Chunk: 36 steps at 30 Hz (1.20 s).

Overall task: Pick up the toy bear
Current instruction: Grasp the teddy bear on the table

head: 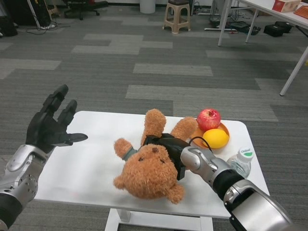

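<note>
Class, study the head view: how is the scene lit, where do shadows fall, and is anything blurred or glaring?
Head view: soft, even overhead light; only a faint shadow under the toy bear on the white table; a small highlight on the apple; sharp throughout, with no motion blur on the left hand.

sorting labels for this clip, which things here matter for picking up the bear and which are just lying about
Job:
toy bear, lying on the white table
right hand, on the bear
left hand, raised, holding nothing

Lying about:
apple
lemon
orange plate
bottle
stool
</note>
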Motion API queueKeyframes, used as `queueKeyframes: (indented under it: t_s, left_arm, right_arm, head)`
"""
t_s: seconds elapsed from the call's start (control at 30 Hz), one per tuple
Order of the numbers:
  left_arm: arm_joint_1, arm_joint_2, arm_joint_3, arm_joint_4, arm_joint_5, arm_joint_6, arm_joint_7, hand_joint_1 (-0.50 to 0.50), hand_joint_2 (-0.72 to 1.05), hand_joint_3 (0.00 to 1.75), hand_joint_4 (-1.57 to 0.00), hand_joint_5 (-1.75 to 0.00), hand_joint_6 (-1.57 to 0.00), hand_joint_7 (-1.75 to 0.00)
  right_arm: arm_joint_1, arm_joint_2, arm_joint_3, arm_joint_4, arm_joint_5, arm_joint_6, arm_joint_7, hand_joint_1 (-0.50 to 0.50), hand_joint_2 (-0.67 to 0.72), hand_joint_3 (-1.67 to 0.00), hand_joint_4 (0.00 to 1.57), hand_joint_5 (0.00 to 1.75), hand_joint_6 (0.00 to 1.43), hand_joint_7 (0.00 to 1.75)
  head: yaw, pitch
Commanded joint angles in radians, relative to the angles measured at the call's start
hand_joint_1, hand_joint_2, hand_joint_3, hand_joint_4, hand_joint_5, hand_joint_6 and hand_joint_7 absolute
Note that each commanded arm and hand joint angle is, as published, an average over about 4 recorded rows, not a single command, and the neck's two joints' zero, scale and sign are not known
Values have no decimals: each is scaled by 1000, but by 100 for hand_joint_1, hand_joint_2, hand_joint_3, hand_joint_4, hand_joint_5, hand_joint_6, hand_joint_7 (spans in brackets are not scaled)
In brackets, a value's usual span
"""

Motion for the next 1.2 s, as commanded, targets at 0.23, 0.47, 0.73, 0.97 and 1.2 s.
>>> queueKeyframes:
  t_s: [0.23,0.47,0.73,0.97,1.2]
  left_arm:
    - [-8,0,13,9,6,-5,5,-28,25,9,0,0,0,-21]
    - [-13,0,13,9,6,-5,6,-27,25,9,0,0,0,-21]
    - [-20,1,13,9,8,-5,6,-26,25,9,0,0,0,-21]
    - [-24,2,12,10,8,-4,6,-26,25,7,0,0,0,-21]
    - [-24,2,12,10,8,-4,5,-26,25,9,0,0,0,-21]
  right_arm:
    - [145,-44,-83,-119,463,-39,3,-21,-10,-127,17,145,67,154]
    - [201,-76,-115,-237,694,-70,-83,-21,-24,-145,18,145,89,154]
    - [245,-98,-103,-466,777,-85,-214,-25,-53,-159,58,145,121,148]
    - [244,-116,-48,-608,811,-87,-296,-45,-57,-159,111,155,131,140]
    - [217,-118,32,-698,877,-139,-347,-46,-60,-159,118,155,131,129]
  head:
    - [17,7]
    - [22,11]
    - [24,19]
    - [28,33]
    - [21,45]
